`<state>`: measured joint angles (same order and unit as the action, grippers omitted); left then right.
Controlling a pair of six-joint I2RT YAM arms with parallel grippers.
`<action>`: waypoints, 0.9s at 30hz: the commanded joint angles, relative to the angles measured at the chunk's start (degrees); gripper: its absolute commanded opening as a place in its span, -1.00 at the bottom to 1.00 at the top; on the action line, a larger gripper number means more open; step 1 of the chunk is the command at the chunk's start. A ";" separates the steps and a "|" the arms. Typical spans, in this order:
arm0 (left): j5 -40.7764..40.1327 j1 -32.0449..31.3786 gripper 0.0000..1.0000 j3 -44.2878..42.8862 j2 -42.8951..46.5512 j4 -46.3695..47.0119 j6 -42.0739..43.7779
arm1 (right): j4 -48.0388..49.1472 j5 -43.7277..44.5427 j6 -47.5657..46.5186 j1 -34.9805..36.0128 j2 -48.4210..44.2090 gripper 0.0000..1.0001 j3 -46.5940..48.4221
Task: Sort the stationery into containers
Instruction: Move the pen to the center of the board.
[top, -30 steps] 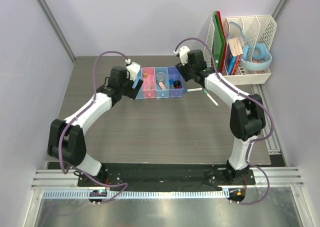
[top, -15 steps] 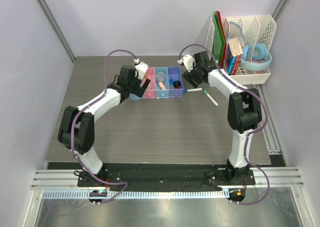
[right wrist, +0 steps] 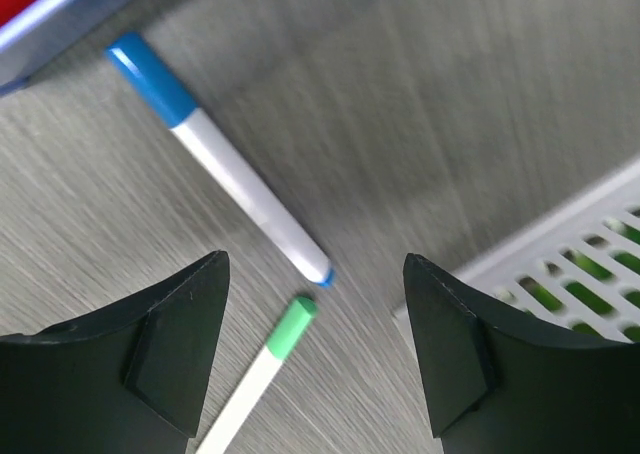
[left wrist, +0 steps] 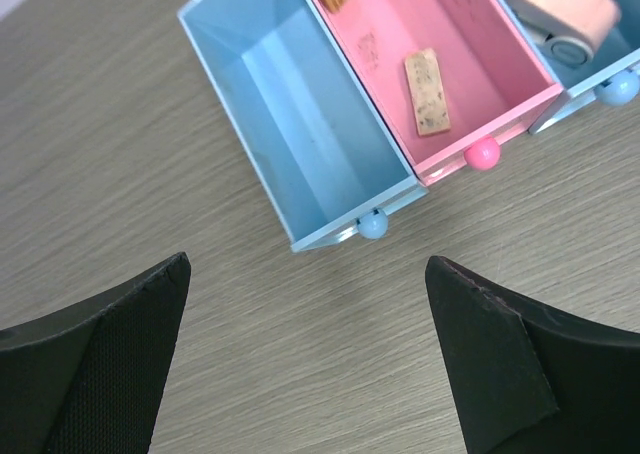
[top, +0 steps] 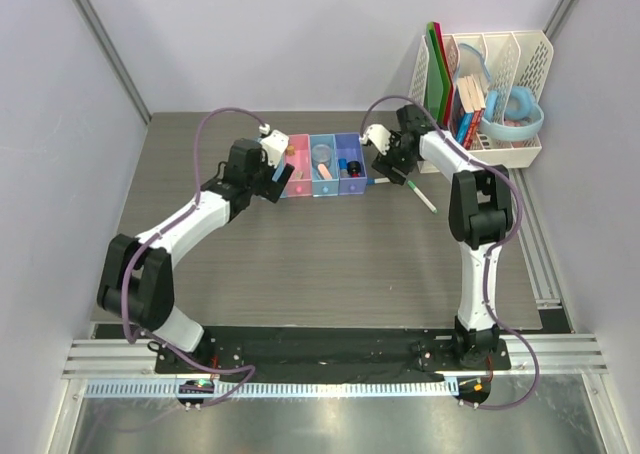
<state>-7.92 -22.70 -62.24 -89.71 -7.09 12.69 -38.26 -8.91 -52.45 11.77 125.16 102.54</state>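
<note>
Right gripper (right wrist: 314, 274) is open and empty, nearest the blue-capped pen (right wrist: 230, 174). Pen runs 11 to 5 o'clock, tail toward the jaws.

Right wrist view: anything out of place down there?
Yes. Two pens lie loose on the table, outside the bins: a blue-capped pen and a green-capped pen, tips nearly meeting, near the white rack. Nothing looks spilled or broken.
</note>
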 commanded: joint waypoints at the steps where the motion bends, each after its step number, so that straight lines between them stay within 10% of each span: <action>1: -1.92 0.20 1.00 1.94 4.89 1.03 1.37 | -1.64 -4.19 -4.94 -0.34 0.52 0.52 1.26; 12: -6.84 0.20 0.99 5.28 6.92 -0.03 2.34 | -2.61 -8.84 -7.14 -0.34 4.30 0.39 1.87; 27: -8.16 0.11 1.00 3.88 9.11 -2.66 1.46 | -7.09 -11.75 -9.08 0.18 3.16 -0.57 -7.35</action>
<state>-15.46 -22.70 -56.66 -83.59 -9.54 14.33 -41.36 -20.71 -61.39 11.42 127.72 100.42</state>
